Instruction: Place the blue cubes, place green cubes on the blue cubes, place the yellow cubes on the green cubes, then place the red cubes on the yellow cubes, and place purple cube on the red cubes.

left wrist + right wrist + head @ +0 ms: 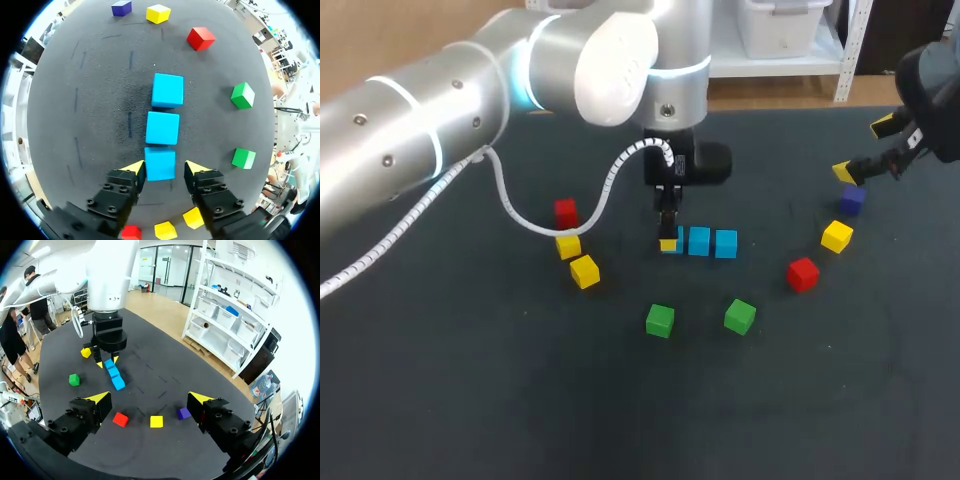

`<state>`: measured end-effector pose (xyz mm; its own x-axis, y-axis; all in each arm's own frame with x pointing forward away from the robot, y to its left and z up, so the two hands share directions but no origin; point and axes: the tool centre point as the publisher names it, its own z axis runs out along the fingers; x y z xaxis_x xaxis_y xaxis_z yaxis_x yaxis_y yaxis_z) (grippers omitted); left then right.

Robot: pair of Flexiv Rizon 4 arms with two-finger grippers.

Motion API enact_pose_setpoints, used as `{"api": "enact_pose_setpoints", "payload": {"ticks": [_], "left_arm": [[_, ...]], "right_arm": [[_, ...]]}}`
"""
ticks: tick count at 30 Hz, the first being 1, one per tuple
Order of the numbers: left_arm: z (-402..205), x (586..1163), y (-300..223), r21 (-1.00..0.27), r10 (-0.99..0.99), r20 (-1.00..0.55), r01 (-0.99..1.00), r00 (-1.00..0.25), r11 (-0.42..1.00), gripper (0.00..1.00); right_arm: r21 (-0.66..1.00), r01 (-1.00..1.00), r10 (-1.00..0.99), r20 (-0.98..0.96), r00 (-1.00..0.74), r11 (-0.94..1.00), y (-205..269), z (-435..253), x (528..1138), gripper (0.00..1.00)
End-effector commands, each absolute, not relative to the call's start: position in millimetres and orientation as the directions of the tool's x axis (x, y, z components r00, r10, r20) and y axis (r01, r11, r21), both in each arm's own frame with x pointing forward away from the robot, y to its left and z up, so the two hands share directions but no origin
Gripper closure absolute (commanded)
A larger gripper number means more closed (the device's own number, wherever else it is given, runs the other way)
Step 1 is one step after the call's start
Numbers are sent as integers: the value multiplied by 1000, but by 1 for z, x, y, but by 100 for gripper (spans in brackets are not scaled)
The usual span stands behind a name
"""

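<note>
Three blue cubes lie in a row mid-table: [672,243], [698,241], [725,243]. My left gripper [667,238] hangs over the leftmost one. In the left wrist view that blue cube [160,163] sits on the mat between the fingers of the left gripper [165,167]; one finger is at its side, and a gap shows at the other. My right gripper [863,150] stands open and empty at the far right, above the purple cube [852,200]. Two green cubes [660,321], [740,316] lie nearer the front.
A red cube [566,212] and two yellow cubes [568,246], [584,271] lie left of the blue row. Right of it lie a red cube [803,274] and a yellow cube [837,236]. My left arm spans the back left of the table.
</note>
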<state>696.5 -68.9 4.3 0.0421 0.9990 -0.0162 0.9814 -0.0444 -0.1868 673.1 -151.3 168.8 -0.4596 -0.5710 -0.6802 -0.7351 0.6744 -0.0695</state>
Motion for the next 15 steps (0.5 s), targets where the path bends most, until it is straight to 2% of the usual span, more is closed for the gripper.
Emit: {"api": "enact_pose_setpoints", "payload": {"ticks": [1,6,10,14,15], "left_arm": [[5,695,-68,-184,999,-17,982,42,-45,55],[4,695,-66,-184,999,-13,982,44,-46,53],[3,695,-66,-184,999,-9,982,45,-46,45],[5,695,-67,-182,999,-11,982,46,-47,0],[5,695,-67,-182,999,-12,982,46,-48,0]], "right_arm": [[-74,-732,-570,-682,-459,677,-151,168,672,0],[-74,-732,-570,-682,-459,677,-151,168,672,0],[-74,-732,-570,-682,-459,677,-151,168,672,0],[-74,-732,-570,-682,-459,677,-151,168,672,0],[-74,-732,-570,-682,-459,677,-151,168,672,0]]}}
